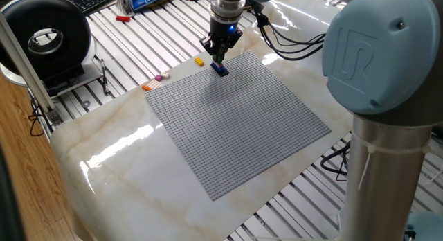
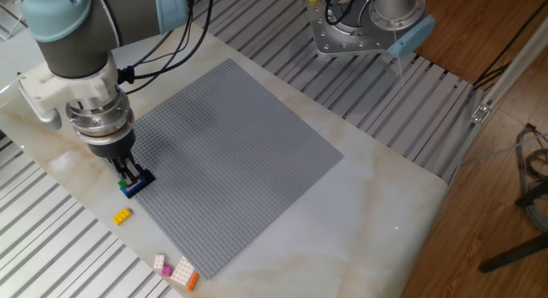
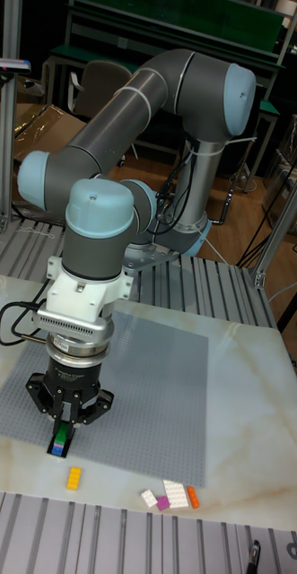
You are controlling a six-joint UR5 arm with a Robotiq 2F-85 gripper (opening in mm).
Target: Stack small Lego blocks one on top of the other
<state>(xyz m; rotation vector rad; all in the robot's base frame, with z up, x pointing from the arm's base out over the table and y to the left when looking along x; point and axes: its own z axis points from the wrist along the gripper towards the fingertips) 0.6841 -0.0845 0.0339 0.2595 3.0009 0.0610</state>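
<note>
A small Lego block stack (image 2: 135,183), blue with green, stands on the near-left edge of the grey baseplate (image 2: 231,152). It also shows as the stack (image 1: 220,69) and the stack (image 3: 60,441). My gripper (image 2: 128,172) points straight down onto it, fingers close together and shut on the top block; the gripper (image 3: 65,429) hides part of the stack. A loose yellow block (image 2: 123,216) lies on the marble beside the plate. Pink, white and orange blocks (image 2: 175,271) lie together further along the plate's edge.
The baseplate rests on a marble slab (image 1: 124,151) over a slatted metal table. A black ring-shaped device (image 1: 47,40) and a keyboard stand at the far left. My own base (image 2: 360,28) sits beyond the plate. Cables (image 1: 284,40) trail from the wrist.
</note>
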